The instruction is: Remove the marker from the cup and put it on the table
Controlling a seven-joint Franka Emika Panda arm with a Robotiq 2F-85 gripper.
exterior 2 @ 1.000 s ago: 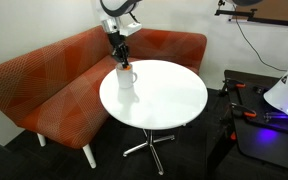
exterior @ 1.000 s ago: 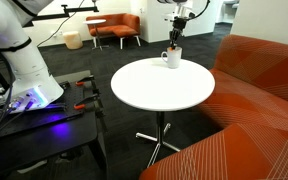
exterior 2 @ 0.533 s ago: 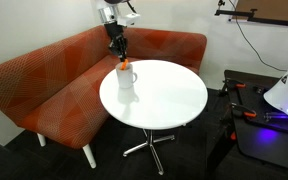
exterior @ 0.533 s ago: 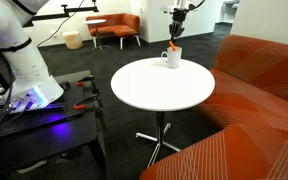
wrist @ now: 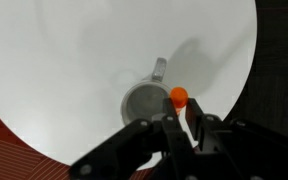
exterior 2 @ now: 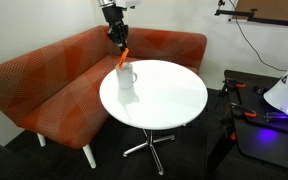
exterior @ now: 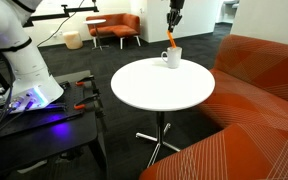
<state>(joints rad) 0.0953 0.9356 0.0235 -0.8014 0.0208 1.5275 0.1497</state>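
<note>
Marker (wrist: 179, 96): slim orange stick

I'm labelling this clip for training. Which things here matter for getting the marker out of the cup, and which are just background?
In the job: marker, cup, table, gripper with jaws shut on the marker.
Just around: orange sofa, dark bench, orange armchair.

We can read no text, label, brand or number on the cup (exterior: 172, 58), the table (exterior: 156, 92) or anything else.
</note>
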